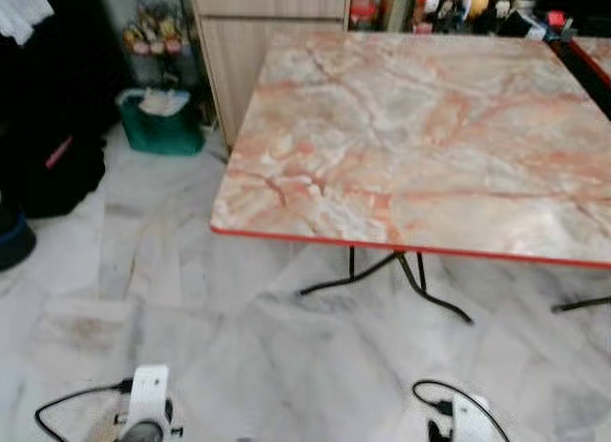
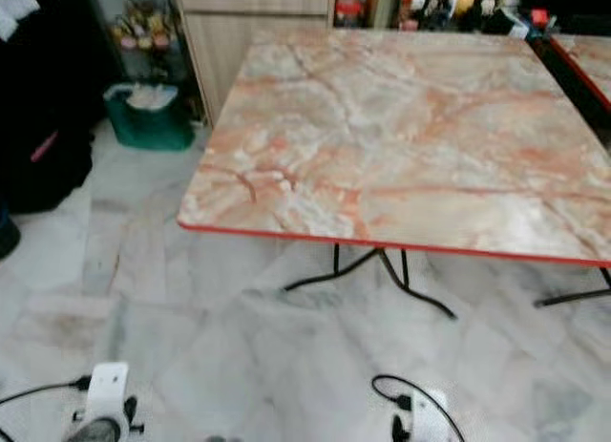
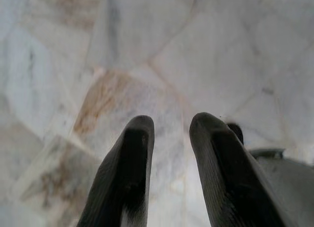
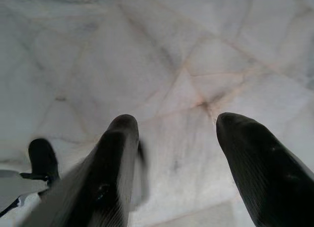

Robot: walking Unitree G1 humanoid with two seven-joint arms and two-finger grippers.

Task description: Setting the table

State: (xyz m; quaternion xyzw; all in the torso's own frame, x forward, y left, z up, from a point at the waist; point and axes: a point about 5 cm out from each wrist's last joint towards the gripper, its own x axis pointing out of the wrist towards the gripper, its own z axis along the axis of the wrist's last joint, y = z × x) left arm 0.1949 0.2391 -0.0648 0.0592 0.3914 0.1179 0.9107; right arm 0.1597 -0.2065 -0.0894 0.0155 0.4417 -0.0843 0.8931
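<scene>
Marble-patterned in pink and grey with a red edge, the table [image 1: 420, 136] stands on black metal legs [image 1: 401, 275] ahead of the robot on a pale marble floor [image 1: 239, 347], well apart from both grippers. Against the wall beyond its far left corner stand a wooden cabinet [image 1: 258, 41] and a green basket [image 1: 160, 125]. Hanging low, the left gripper [image 3: 169, 126] points at the floor with fingers slightly parted and holding nothing; the right gripper [image 4: 176, 124] likewise, fingers spread wider.
</scene>
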